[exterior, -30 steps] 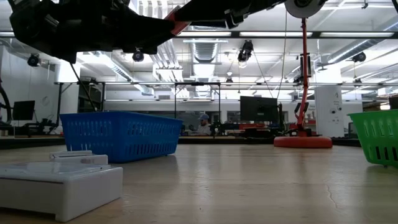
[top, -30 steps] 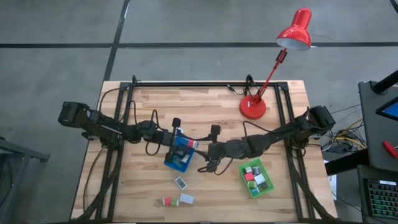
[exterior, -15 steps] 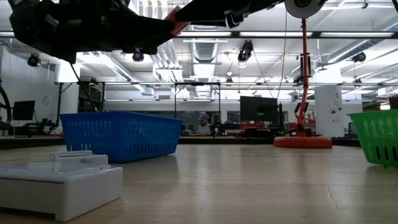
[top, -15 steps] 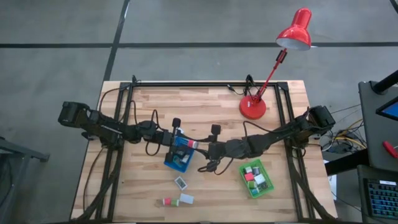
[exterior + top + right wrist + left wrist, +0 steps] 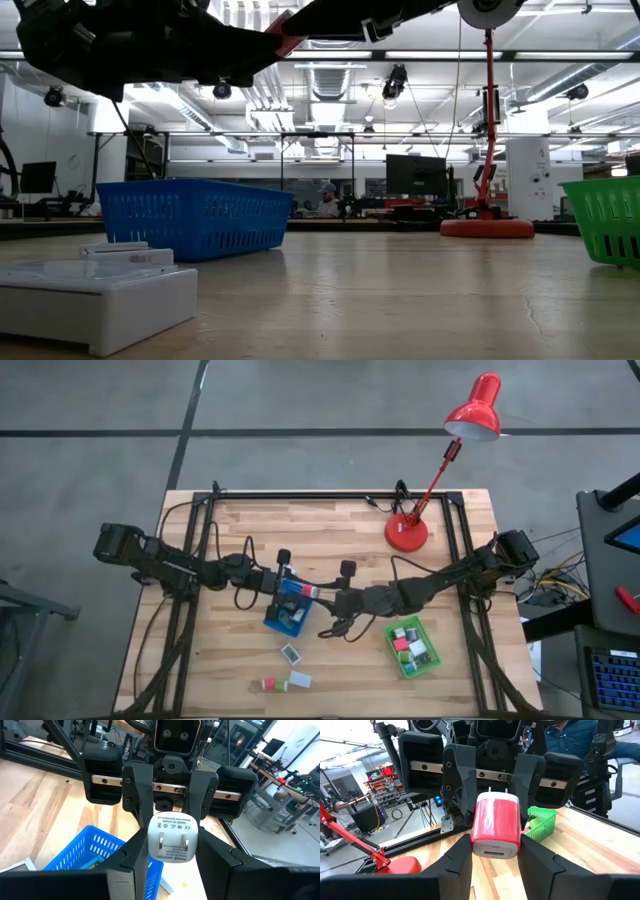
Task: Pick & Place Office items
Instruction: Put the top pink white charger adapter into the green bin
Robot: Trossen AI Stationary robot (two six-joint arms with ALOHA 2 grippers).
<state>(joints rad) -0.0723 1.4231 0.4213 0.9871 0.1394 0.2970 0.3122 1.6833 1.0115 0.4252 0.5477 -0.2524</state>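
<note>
A small red-and-white plug adapter hangs in the air over the blue tray, between my two grippers. My left gripper reaches in from the left and is shut on it. My right gripper reaches in from the right, facing the left one, and is shut on the same adapter. Three small items lie loose on the table near the front. The green tray holds several small blocks. My left gripper pinches the adapter's two sides at its rear end between its two fingers. The fingers lie level and come from the table's left. The adapter is lifted clear, its prongs pointing away toward the other gripper. My right gripper pinches the adapter's two sides at the pronged white end between its two fingers. The fingers lie level and come from the table's right. The pronged face is turned toward this wrist, and the adapter hangs clear above the blue tray.
A red desk lamp stands at the far right, its head over the table's back edge. In the low view a white box lies close by, with the blue tray behind it and the green tray at right.
</note>
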